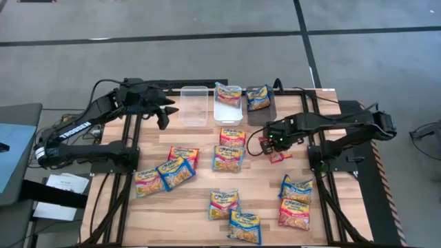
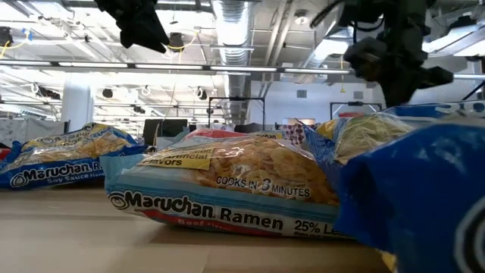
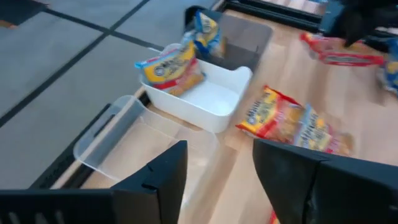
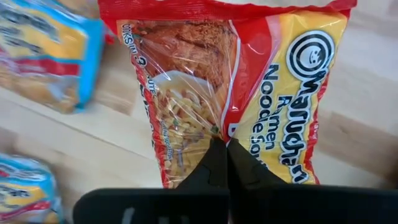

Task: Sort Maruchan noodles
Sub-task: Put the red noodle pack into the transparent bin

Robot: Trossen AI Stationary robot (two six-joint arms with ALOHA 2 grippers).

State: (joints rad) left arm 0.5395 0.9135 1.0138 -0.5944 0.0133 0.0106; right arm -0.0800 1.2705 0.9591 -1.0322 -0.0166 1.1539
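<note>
The right gripper (image 4: 224, 163) is clamped on the edge of a red-banded noodle packet (image 4: 236, 81). The film is pinched into a crease between the closed fingers. Its clear window shows the noodle block. The printed name runs along the packet's length, and the long axis points away from the fingers. In the high view this packet (image 1: 278, 156) hangs right of centre above the table (image 1: 200, 220), mostly hidden under the gripper. Other packets (image 1: 165, 172) lie flat around it, blue and red bands mixed. Farther off, the left gripper (image 3: 217, 180) hangs with jaws wide, empty, to the left of the clear bin (image 1: 193, 105). The white bin (image 1: 228, 110) and dark bin (image 1: 260, 110) each hold one packet.
</note>
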